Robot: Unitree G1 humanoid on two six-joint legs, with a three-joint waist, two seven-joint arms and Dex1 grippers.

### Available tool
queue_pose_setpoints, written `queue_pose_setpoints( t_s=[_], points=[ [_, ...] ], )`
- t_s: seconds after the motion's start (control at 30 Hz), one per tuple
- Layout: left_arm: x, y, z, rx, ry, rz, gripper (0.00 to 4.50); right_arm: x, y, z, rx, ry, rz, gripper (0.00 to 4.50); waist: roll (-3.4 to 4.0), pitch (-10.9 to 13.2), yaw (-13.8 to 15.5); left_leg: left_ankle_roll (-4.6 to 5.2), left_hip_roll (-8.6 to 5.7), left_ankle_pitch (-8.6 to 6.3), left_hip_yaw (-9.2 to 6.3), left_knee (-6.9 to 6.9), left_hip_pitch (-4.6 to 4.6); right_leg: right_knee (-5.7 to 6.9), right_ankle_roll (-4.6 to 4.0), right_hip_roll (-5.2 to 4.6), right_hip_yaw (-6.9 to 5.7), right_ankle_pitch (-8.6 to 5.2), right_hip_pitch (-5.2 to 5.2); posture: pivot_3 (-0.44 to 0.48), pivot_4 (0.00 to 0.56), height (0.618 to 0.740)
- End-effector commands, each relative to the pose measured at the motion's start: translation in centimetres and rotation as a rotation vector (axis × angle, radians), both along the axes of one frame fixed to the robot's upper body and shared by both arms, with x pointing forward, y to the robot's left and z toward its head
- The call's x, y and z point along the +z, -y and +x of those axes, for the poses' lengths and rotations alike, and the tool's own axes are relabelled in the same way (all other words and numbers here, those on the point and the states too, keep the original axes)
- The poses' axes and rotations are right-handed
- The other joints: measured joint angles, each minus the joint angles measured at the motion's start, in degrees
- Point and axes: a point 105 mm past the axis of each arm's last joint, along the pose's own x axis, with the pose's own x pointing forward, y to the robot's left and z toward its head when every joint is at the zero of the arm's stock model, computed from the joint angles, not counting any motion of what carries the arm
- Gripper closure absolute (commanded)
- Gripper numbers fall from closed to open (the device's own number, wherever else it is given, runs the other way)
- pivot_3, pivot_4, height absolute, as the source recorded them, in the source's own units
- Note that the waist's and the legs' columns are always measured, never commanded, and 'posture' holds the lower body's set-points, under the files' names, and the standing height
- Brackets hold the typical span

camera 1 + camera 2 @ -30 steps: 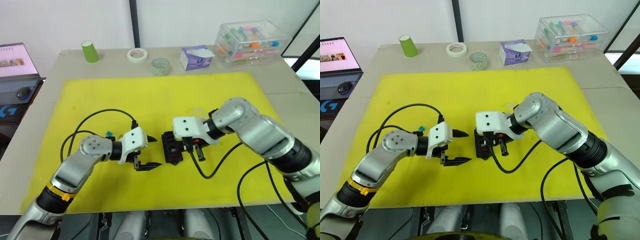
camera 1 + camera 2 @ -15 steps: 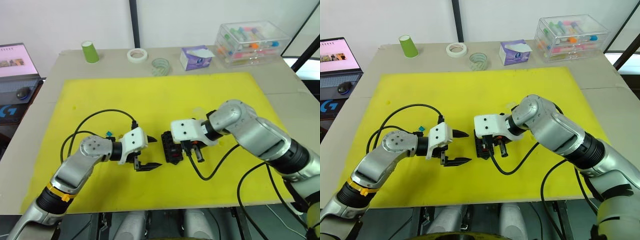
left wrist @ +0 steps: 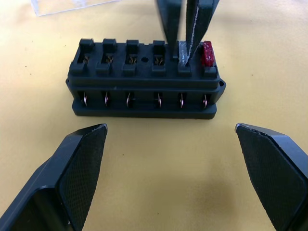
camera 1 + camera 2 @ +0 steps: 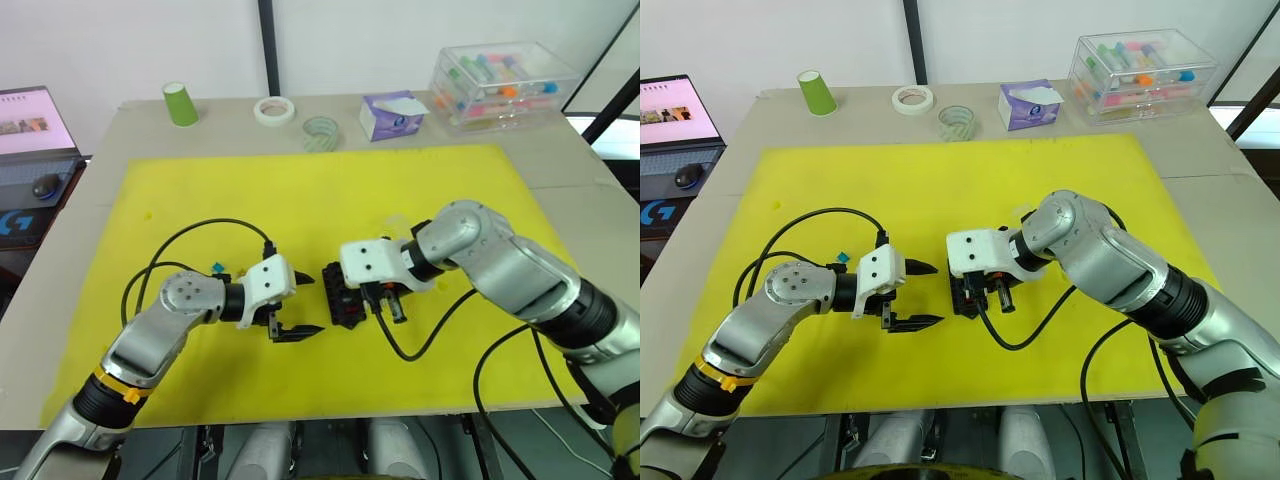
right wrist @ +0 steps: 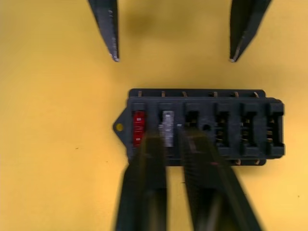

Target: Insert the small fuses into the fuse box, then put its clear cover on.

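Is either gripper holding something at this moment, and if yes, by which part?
The right gripper holds nothing; its slightly parted fingers are at a grey fuse in the fuse box slot beside the red fuse. The left gripper is open, holding nothing.

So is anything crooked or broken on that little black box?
Nothing looks broken. The fuse box sits flat on the yellow mat; a red fuse stands in the end slot, and a grey fuse stands upright in the next slot.
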Motion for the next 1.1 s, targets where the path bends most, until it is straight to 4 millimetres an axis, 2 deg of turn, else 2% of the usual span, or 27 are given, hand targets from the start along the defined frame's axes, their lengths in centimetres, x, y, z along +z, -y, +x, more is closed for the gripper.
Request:
queue_pose_setpoints(
  t_s=[0.03, 0.27, 0.4, 0.57, 0.63, 0.73, 0.77, 0.97, 1.1],
  points=[
    [1.0, 0.3, -0.2, -0.020, 0.048, -0.013, 0.00, 1.1, -0.3, 0.3, -0.012, 0.029, 0.022, 3.48, 0.00, 0.00, 0.02, 0.00, 0.00, 0.00, 0.00, 0.00, 0.00, 0.00, 0.00, 0.00, 0.00, 0.00, 0.00, 0.000, 0.150, 0.740],
    [1.0, 0.3, -0.2, -0.020, 0.049, -0.010, 0.00, 2.6, -0.5, 0.6, -0.015, 0.057, 0.059, 3.48, 0.00, 0.00, 0.00, 0.00, 0.00, 0.00, 0.00, 0.00, 0.00, 0.00, 0.00, 0.00, 0.00, 0.00, -0.01, 0.000, 0.150, 0.740],
    [1.1, 0.3, -0.1, -0.019, 0.051, -0.011, 0.00, 3.8, -0.6, -0.3, 0.004, 0.017, 0.106, 3.48, 0.00, 0.00, -0.01, 0.00, 0.00, 0.00, 0.00, 0.00, 0.00, 0.00, 0.00, 0.00, 0.00, 0.00, -0.01, 0.000, 0.150, 0.740],
    [1.1, 0.2, 0.0, -0.016, 0.053, -0.011, 0.00, 4.3, -0.5, -0.7, 0.007, 0.001, 0.124, 3.48, 0.00, 0.00, 0.02, 0.00, 0.00, 0.00, 0.00, -0.01, 0.00, 0.00, 0.00, 0.00, 0.00, 0.00, -0.01, 0.000, 0.150, 0.740],
    [1.1, 0.2, 0.1, -0.013, 0.054, -0.011, 0.00, 4.0, -0.5, -0.8, 0.010, -0.006, 0.138, 3.48, 0.00, 0.00, 0.02, 0.00, 0.00, 0.00, 0.00, -0.01, 0.00, 0.00, 0.00, 0.00, 0.00, 0.00, -0.01, 0.000, 0.150, 0.740],
    [1.1, 0.1, 0.2, -0.010, 0.056, -0.010, 0.00, 3.5, -0.5, -0.7, 0.007, -0.018, 0.173, 4.10, 0.00, 0.00, 0.02, 0.00, 0.00, 0.00, 0.00, -0.01, 0.00, 0.00, 0.00, 0.00, 0.00, 0.00, -0.01, 0.000, 0.150, 0.740],
    [1.1, 0.1, 0.2, -0.009, 0.057, -0.010, 0.00, 3.3, -0.5, -0.7, 0.013, -0.024, 0.176, 4.44, 0.00, 0.00, 0.03, 0.00, 0.00, 0.00, 0.00, -0.01, 0.00, 0.00, 0.00, -0.01, 0.00, 0.00, -0.01, 0.000, 0.150, 0.740],
    [1.2, -0.1, 0.4, -0.002, 0.060, -0.008, 0.00, 2.2, -0.4, -1.0, 0.019, -0.046, 0.174, 4.48, 0.00, 0.00, 0.01, 0.00, 0.00, 0.00, 0.00, -0.01, 0.00, 0.00, 0.00, 0.00, 0.00, 0.00, -0.01, 0.000, 0.150, 0.740],
    [1.2, -0.3, 0.3, -0.001, 0.058, -0.002, 0.00, 1.5, 0.0, -0.3, -0.012, -0.034, 0.157, 4.48, 0.00, 0.00, 0.01, 0.00, 0.00, 0.00, 0.00, -0.01, 0.00, 0.00, 0.00, 0.00, 0.00, 0.00, -0.01, 0.000, 0.150, 0.740]
  ],
)
